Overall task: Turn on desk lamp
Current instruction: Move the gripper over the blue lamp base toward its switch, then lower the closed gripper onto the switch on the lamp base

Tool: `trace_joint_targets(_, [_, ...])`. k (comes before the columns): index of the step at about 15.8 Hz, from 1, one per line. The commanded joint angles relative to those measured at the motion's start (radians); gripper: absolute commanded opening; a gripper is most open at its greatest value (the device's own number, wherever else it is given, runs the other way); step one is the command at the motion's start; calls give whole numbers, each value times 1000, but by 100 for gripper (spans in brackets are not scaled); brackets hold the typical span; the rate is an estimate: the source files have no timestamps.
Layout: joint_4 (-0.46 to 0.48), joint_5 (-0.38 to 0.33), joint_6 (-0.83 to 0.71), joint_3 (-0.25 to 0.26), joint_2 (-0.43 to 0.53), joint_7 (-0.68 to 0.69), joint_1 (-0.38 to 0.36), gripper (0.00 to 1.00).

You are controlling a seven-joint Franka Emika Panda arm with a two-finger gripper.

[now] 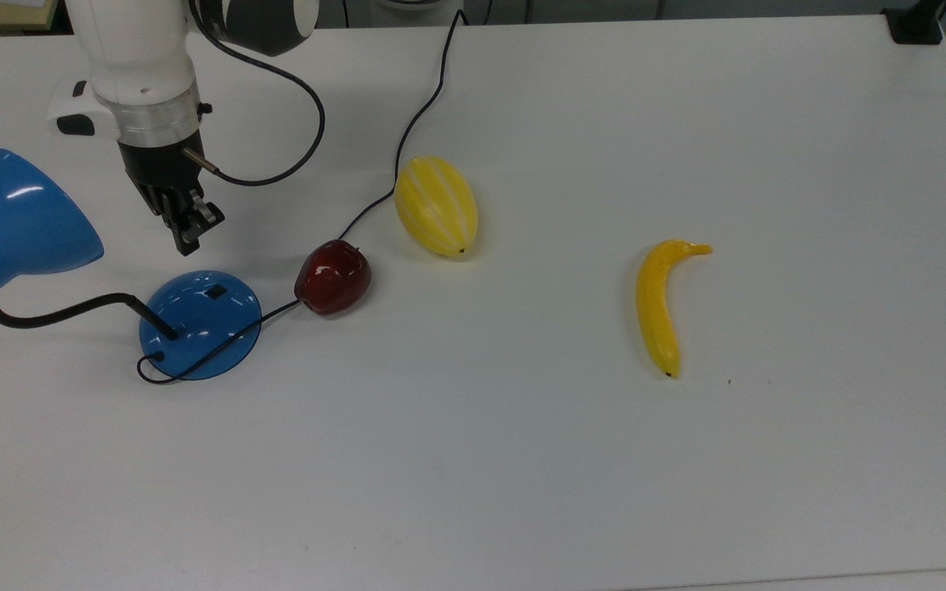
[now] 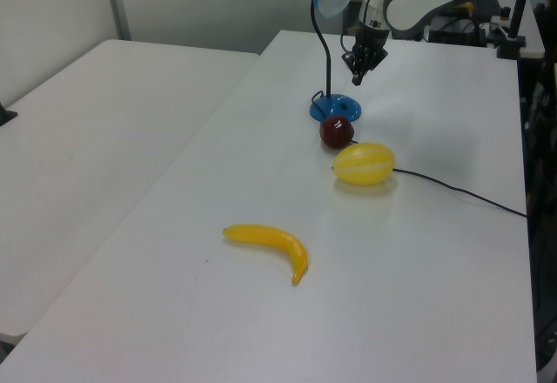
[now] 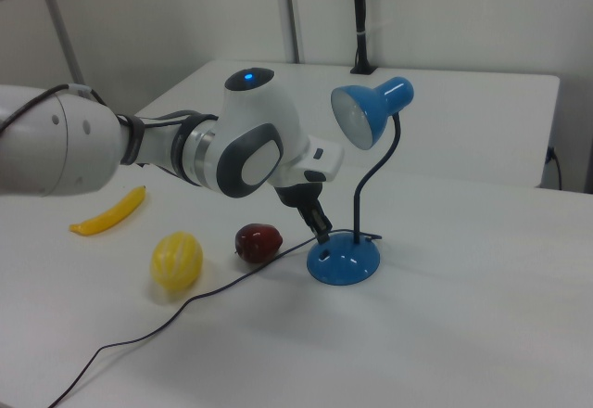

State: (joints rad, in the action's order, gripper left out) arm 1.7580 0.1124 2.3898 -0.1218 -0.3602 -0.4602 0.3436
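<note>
The desk lamp stands at the top view's left, with its round blue base (image 1: 200,324), black bendy neck (image 1: 54,313) and blue cone shade (image 1: 17,226). A small black switch (image 1: 214,290) sits on the base's far side. No glow shows in the shade (image 3: 371,111). My gripper (image 1: 188,240) points down with its fingers shut and nothing in them. It hangs just behind the base, a short way above the switch. In the left view the gripper (image 2: 355,78) is above the base (image 2: 335,106). In the right view the gripper (image 3: 324,235) is close over the base (image 3: 343,261).
A dark red apple (image 1: 332,277) lies on the lamp's black cord (image 1: 415,123) right of the base. A yellow striped melon (image 1: 436,205) is beyond it and a banana (image 1: 660,305) lies further to the top view's right. A black clamp (image 1: 916,25) sits at the table's far right corner.
</note>
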Motion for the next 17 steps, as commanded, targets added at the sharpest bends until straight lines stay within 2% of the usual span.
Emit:
trace_joint_targets(1, [-6,29,49,7,-19,-31,-15,0])
trace_joint_targets(9, [-6,52,103,7,-59,-63,-52,0])
trace_joint_targets(17, [-9,79,117,7,-88,-66,-54,0])
